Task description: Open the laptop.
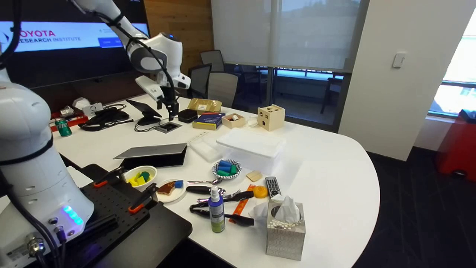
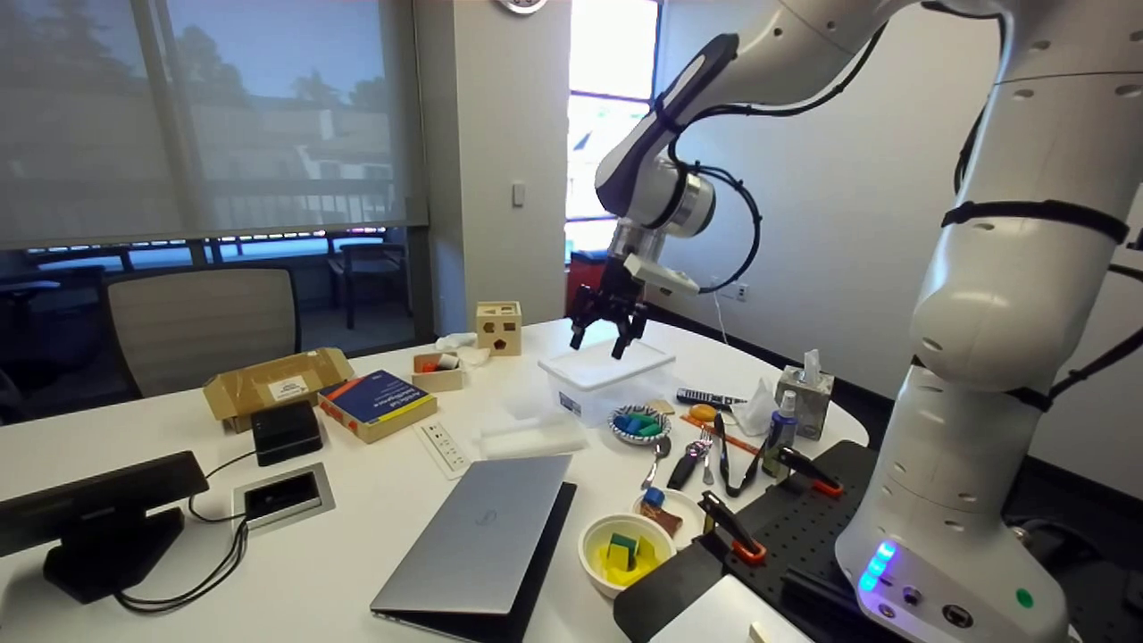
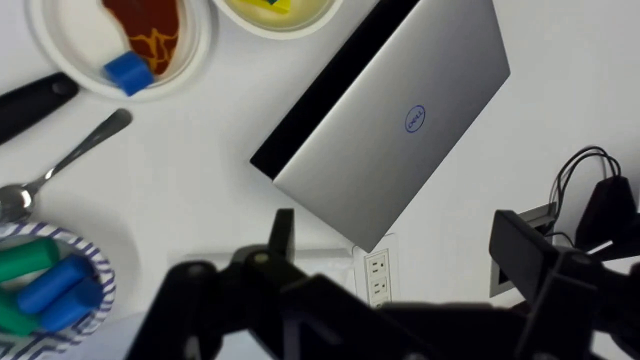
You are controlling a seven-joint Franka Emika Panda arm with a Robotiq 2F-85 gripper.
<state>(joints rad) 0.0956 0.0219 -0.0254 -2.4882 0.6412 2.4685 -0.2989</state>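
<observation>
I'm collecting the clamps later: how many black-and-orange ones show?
2. In an exterior view, both sit on the black perforated board: one clamp nearer the white bowl, the other clamp nearer the spray bottle. More could be hidden behind the arm's base.

In an exterior view, laptop (image 2: 487, 531) on the table (image 2: 326, 558). Bowl (image 2: 594, 576) just right of the laptop, blocks (image 2: 618, 554) in it; plate (image 2: 691, 516) just behind that, a bit further right. Power strip (image 2: 444, 449) behind the laptop. Lidded bin (image 2: 600, 371) further back and right, second bowl (image 2: 636, 439) before it, spoon (image 2: 662, 449) before that. Book (image 2: 379, 402) left of the bin, cardboard box (image 2: 272, 375) left of the book, case (image 2: 286, 433) before the cardboard box. Tissue box (image 2: 806, 402) far right, spray bottle (image 2: 780, 436) just before it.
</observation>
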